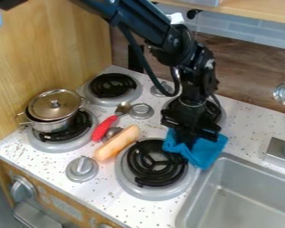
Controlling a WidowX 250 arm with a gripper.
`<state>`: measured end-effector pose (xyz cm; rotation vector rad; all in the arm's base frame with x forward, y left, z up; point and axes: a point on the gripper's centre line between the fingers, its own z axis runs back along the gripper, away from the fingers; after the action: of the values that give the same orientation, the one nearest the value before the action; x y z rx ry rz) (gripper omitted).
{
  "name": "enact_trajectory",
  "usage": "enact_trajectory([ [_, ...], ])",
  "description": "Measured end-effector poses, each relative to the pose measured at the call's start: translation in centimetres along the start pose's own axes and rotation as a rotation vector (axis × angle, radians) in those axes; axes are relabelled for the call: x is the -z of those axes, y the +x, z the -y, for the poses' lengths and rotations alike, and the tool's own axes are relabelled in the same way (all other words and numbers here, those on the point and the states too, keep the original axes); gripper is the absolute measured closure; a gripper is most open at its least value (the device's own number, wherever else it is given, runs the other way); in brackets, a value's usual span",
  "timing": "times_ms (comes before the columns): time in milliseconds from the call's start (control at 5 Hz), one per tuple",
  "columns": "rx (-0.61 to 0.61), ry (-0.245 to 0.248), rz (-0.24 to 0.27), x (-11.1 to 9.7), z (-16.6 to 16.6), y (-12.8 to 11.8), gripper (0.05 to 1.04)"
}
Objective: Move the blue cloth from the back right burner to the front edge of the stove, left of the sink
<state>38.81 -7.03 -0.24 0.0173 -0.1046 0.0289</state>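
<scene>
My pincer (pixel 190 132) is positioned at the blue cloth (pixel 210 150); I cannot tell its opening or whether it grips. Reference: front burner (pixel 154 163) beside the sink (pixel 252 182). Cloth: at its rear, sink-side edge. Sausage (pixel 117 143): along its opposite side.

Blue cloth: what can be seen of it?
The cloth is plain bright blue and looks like soft, thin fabric. It is bunched and creased rather than spread flat, with a loose corner hanging toward the sink. It sits at the far right side of the near right burner, overlapping its edge. The gripper comes down onto it from above, hiding part of its middle; whether it grips the fabric cannot be told.
</scene>
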Motion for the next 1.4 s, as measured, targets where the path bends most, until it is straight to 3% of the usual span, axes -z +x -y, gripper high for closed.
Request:
enact_trajectory([
  [400, 0.056, 0.000, -0.015, -0.6, 0.4, -3.2, 1.001],
  [800, 0.076, 0.001, -0.066, -1.0, -0.7, -7.6, 1.001],
  [1400, 0.017, 0.014, -0.119, -1.5, -3.6, -11.5, 1.001],
])
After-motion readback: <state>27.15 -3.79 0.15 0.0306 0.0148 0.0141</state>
